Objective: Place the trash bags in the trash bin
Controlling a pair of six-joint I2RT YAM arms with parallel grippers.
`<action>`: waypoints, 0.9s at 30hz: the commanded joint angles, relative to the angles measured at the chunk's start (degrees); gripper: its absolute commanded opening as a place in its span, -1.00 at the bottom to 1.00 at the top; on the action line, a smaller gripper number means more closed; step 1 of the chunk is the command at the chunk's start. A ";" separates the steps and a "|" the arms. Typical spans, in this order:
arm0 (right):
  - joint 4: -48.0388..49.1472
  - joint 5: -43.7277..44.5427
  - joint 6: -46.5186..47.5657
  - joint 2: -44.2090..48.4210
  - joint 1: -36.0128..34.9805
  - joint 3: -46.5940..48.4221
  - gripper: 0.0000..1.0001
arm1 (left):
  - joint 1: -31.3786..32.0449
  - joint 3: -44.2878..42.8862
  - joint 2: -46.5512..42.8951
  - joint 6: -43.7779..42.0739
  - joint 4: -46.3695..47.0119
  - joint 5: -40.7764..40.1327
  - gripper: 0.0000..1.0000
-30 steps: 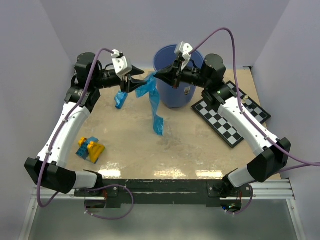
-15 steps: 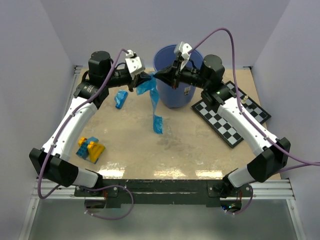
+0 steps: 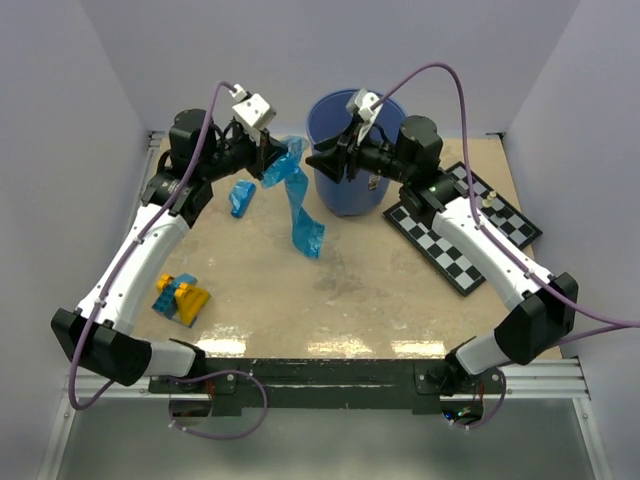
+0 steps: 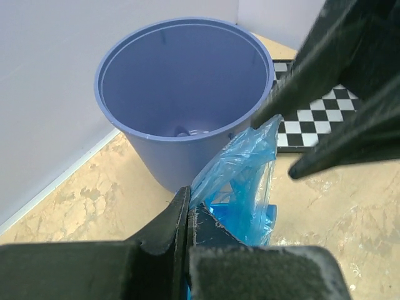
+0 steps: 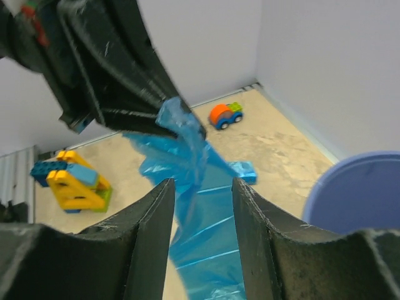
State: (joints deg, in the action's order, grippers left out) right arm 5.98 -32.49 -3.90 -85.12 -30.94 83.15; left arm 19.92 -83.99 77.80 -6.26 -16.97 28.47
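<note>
Left gripper clamped on the upper end of the trash bag; film hangs just left of the trash bin, outside it. Right gripper fingers parted, near bag, holding nothing.

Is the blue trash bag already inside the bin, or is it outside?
Outside. The trash bag hangs from the left tool, beside the bin, not over its rim.

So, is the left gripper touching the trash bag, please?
Touching. The left wrist view shows the left gripper pinched shut on the trash bag, no gap.
</note>
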 commanded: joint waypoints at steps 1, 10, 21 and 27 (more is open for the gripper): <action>2.46 -7.41 0.65 1.10 -0.79 -1.41 -0.07 | -0.15 -0.12 -2.56 4.59 3.44 -0.44 -1.00; 6.14 -9.87 0.47 -2.32 -1.67 0.60 -0.09 | -0.32 -0.30 -2.92 4.94 2.91 4.05 -1.00; 8.96 -5.40 0.12 -3.74 -4.22 1.48 -0.88 | -0.32 -0.04 -3.35 1.26 0.28 5.38 -1.00; 4.84 -3.81 5.55 0.21 -4.04 0.43 -1.00 | -0.85 0.49 -3.62 -6.20 -2.10 -0.77 -1.00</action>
State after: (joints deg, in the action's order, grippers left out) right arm 11.07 -38.39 -2.87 -90.11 -35.18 82.13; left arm 19.77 -83.81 75.83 -6.87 -17.82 32.12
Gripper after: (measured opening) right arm 0.007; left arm 0.011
